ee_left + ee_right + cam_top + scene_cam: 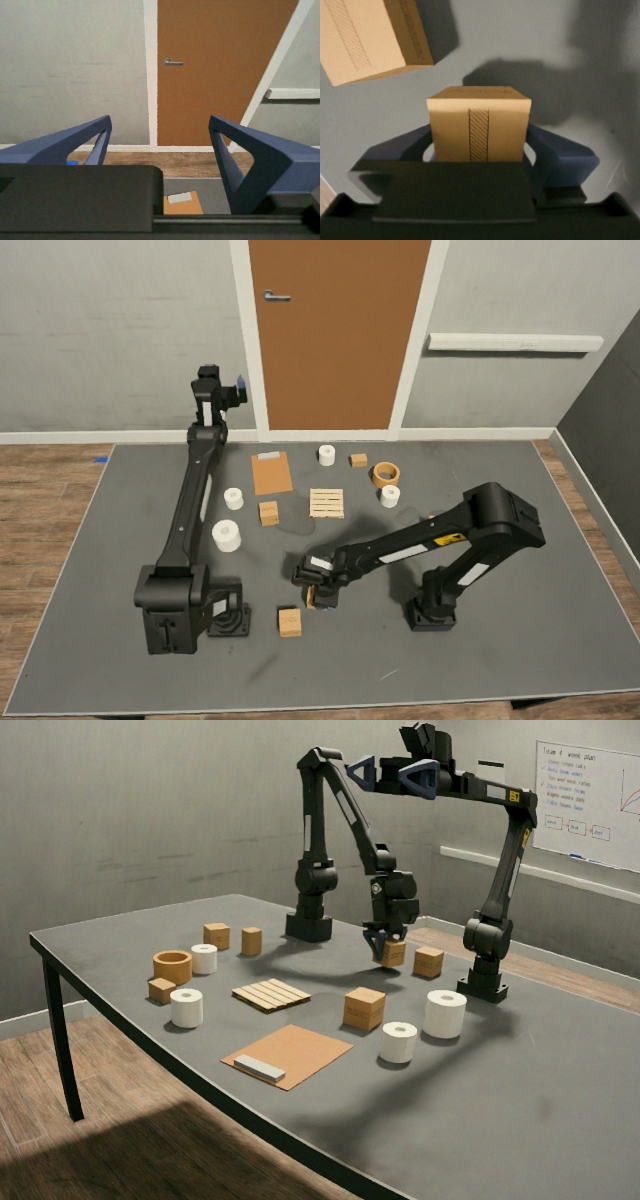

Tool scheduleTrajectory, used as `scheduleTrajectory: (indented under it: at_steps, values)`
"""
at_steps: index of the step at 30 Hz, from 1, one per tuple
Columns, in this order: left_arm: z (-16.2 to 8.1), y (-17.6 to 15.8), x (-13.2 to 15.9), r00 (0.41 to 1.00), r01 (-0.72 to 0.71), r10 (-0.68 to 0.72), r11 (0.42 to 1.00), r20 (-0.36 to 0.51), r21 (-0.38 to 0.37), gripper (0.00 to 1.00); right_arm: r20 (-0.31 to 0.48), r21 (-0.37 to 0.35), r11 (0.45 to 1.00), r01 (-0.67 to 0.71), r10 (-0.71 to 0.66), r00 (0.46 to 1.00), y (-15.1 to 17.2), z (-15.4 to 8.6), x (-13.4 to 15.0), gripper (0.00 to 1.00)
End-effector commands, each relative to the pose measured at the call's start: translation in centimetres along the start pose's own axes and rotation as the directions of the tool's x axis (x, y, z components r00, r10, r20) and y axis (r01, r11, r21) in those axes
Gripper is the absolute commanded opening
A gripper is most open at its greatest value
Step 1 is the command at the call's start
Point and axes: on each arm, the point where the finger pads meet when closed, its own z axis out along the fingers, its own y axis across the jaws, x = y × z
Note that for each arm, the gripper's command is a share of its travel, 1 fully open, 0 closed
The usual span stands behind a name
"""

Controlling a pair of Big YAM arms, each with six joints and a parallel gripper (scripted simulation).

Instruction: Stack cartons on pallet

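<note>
My right gripper (386, 948) (479, 120) is shut on a carton (310, 598) (395, 955) (451, 127), held upright or nearly so, low over the table; its underside is hidden. A second carton (290, 624) (428, 962) (357, 42) stands beside it. A third carton (268, 513) (364, 1009) stands near the pallet (326, 491) (271, 994). A fourth carton (216, 937) stands at the back left in the exterior view. The pallet bears nothing. My left gripper (375, 773) (160, 120) is open and empty, raised high. No printed bottom number is visible.
Two smaller boxes, one low (358, 460) (162, 990) and one tall (251, 941), stand apart. A tape roll (378, 480) (172, 972), several white rolls, including a large one (226, 537) (444, 1015), and a clipboard (271, 475) (299, 1050) surround the pallet.
</note>
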Motion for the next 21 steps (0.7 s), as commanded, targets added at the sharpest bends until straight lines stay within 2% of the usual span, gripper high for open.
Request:
scheduleTrajectory:
  at_steps: [1, 2, 7, 10, 13, 21]
  values:
    - [-0.2, 0.0, -3.0, 0.998, -0.014, 0.014, 1.000, 0.057, -0.002, 1.00, 0.018, 0.002, 1.000, -0.016, 0.016, 1.000, 0.0, 0.7, -0.4, 0.55]
    - [-0.2, 0.0, -3.0, 0.998, -0.014, 0.014, 1.000, 0.057, -0.002, 1.00, 0.005, 0.002, 1.000, -0.016, 0.016, 1.000, 0.0, 1.0, 0.4, 0.55]
    - [-0.2, 0.0, -3.0, 0.998, -0.014, 0.014, 1.000, 0.057, -0.002, 1.00, 0.040, 0.002, 1.000, -0.015, 0.015, 0.999, 0.0, 0.4, -1.0, 0.55]
    - [-0.2, 0.0, -3.0, 0.998, -0.014, 0.014, 1.000, 0.057, -0.002, 1.00, 0.006, 0.002, 1.000, -0.013, 0.013, 1.000, 0.1, 1.3, 0.5, 0.55]
    - [-0.2, 0.0, -3.0, 0.998, -0.014, 0.014, 1.000, 0.057, -0.002, 1.00, 0.022, 0.001, 1.000, -0.012, 0.012, 1.000, 0.1, 1.1, -0.4, 0.55]
    - [-0.2, 0.0, -3.0, 0.998, -0.014, 0.014, 1.000, 0.057, -0.002, 1.00, 0.013, 0.001, 1.000, -0.012, 0.012, 1.000, 0.1, 1.6, 0.3, 0.55]
